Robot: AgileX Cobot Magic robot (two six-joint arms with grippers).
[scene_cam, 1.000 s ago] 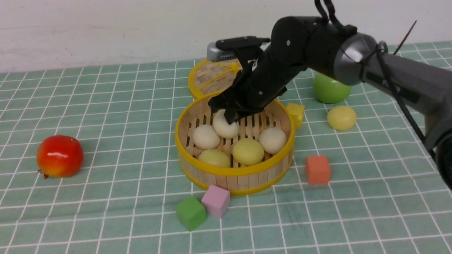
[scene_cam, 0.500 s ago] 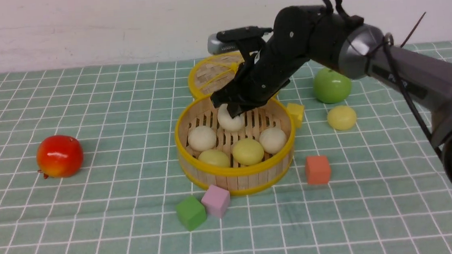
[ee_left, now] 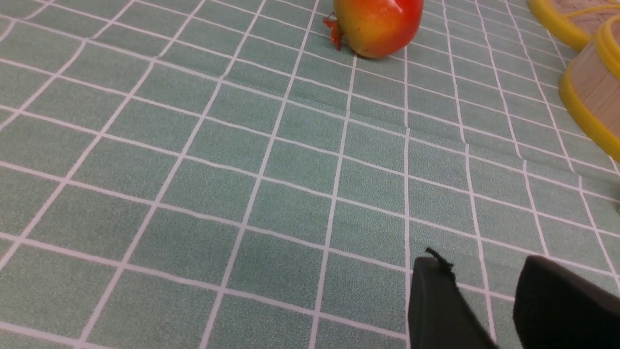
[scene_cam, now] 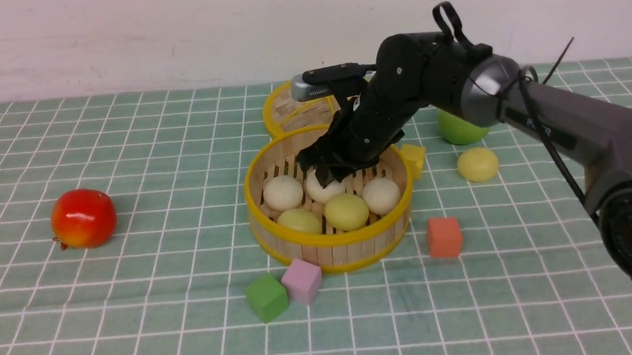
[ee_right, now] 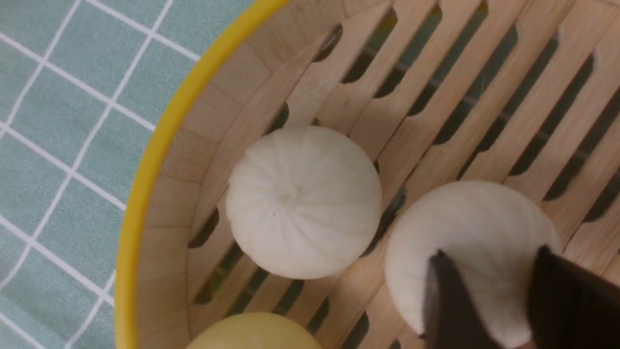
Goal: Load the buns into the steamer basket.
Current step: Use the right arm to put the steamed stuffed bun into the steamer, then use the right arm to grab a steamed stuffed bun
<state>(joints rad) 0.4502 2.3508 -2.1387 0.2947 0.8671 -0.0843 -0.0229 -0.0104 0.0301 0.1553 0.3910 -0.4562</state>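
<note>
The steamer basket (scene_cam: 330,244) stands mid-table. In it lie two pale yellow buns (scene_cam: 347,210) (scene_cam: 298,221) and two off-white buns (scene_cam: 283,193) (scene_cam: 380,195). My right gripper (scene_cam: 324,174) reaches down into the basket, opening on a third off-white bun (scene_cam: 322,190), low over the slats beside the left off-white one. In the right wrist view the fingers (ee_right: 438,295) are parted at this bun (ee_right: 465,232), next to the other off-white bun (ee_right: 302,201). One pale yellow bun (scene_cam: 478,164) lies on the cloth to the right. My left gripper (ee_left: 477,271) is open and empty over the cloth.
The woven lid (scene_cam: 288,112) lies behind the basket. A green apple (scene_cam: 459,129) sits behind the arm and a red apple (scene_cam: 83,218) at the left. A yellow cube (scene_cam: 414,157), orange cube (scene_cam: 444,237), pink cube (scene_cam: 301,280) and green cube (scene_cam: 267,297) ring the basket.
My right gripper rose and shifted a little right with the off-white bun, then came down deeper into the basket. Nothing else has moved.
</note>
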